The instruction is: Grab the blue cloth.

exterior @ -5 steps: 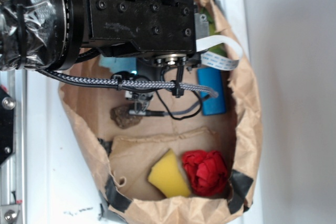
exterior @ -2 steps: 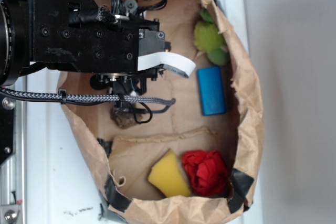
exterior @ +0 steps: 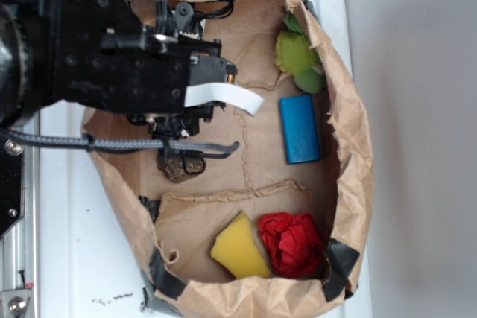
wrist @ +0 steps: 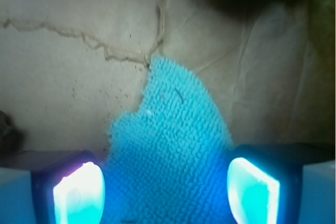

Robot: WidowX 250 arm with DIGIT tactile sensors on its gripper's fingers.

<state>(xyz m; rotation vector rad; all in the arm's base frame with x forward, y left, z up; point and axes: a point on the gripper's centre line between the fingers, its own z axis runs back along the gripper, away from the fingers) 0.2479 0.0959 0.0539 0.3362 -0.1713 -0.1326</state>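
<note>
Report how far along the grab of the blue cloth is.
Done: the gripper is lined up over the blue cloth, which lies flat on the brown paper between the two open fingers in the wrist view. In hand: the approach; whether the fingers touch the cloth cannot be told. Left: closing on the cloth and lifting it. In the exterior view the arm hides the cloth.

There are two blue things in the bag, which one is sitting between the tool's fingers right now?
The blue cloth, the fuzzy pale teal piece with ragged edges, lies between the open tool fingers. The blue block is smooth, rigid and rectangular, lying off to the side near the bag's wall.
</note>
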